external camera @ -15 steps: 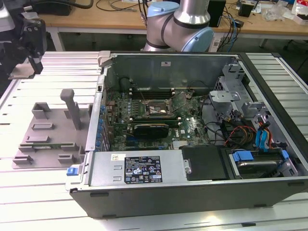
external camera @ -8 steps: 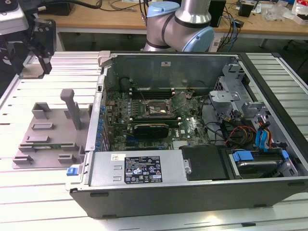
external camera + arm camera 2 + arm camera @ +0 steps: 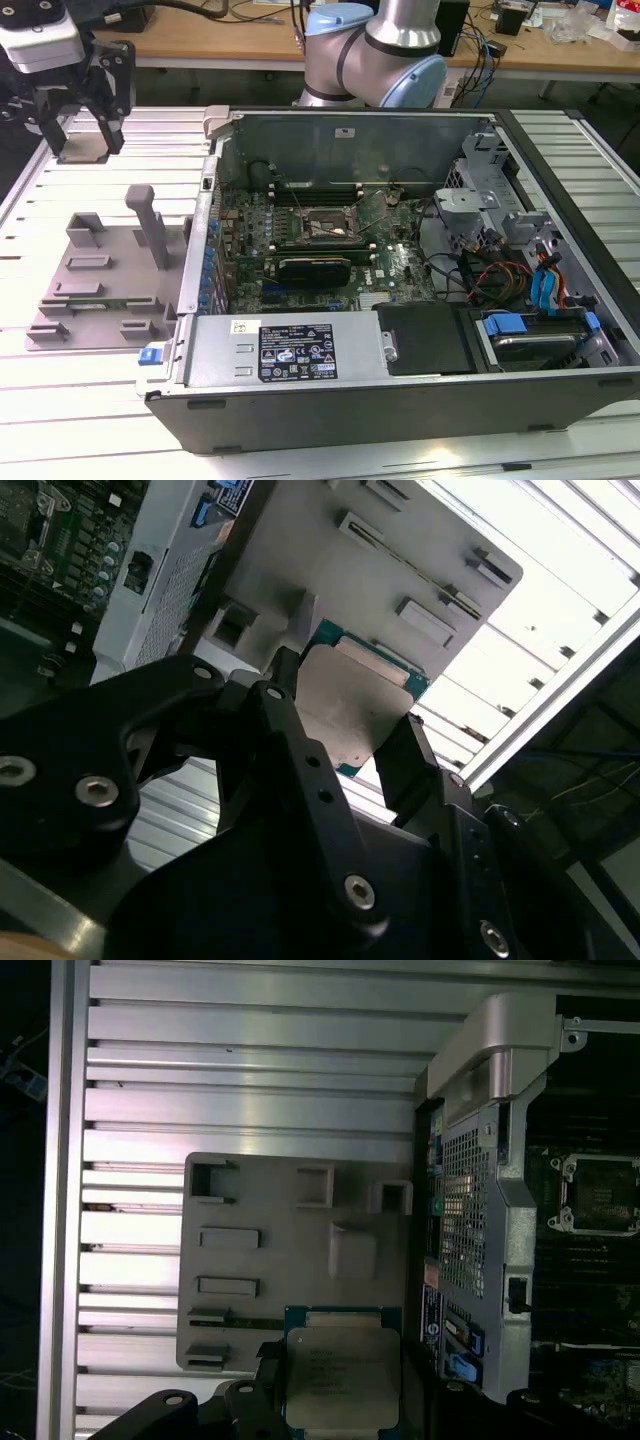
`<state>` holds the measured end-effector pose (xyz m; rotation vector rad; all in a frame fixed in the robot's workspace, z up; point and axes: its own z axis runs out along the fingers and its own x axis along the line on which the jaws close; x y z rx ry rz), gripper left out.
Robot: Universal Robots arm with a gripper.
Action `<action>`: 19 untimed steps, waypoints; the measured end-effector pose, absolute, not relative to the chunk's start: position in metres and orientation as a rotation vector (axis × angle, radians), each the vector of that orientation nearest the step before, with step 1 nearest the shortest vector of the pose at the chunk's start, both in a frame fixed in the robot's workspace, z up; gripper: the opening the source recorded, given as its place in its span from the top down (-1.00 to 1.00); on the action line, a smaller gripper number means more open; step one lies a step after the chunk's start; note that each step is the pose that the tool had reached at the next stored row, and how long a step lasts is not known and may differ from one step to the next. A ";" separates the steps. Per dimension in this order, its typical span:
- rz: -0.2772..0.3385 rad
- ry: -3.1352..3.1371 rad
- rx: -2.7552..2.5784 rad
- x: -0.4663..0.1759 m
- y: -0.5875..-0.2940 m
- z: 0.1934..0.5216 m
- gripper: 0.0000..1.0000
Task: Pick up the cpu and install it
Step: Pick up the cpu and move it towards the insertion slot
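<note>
The tool (image 3: 87, 142) hangs over the worktop's (image 3: 60, 400) far corner at the exterior view's left, clamped on the cpu (image 3: 342, 1378) by two opposite edges, clear above the tray (image 3: 270, 1220). The cpu looks light, stiff and slick-topped, and is probably fragile underneath — the edges seem the safest hold.

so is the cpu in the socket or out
Out: the cpu is held in the gripper near the grey tray; the socket looks bare.

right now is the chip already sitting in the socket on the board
No, in the first wrist view the gripper holds the chip in front of the grey tray, apart from the socket.
</note>
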<state>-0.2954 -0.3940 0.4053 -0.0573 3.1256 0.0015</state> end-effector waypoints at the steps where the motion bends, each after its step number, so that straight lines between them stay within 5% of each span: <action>1: 0.002 3.125 -0.057 -0.293 -0.394 0.405 -0.10; 19: 0.002 3.125 -0.057 -0.235 -0.394 0.405 -0.10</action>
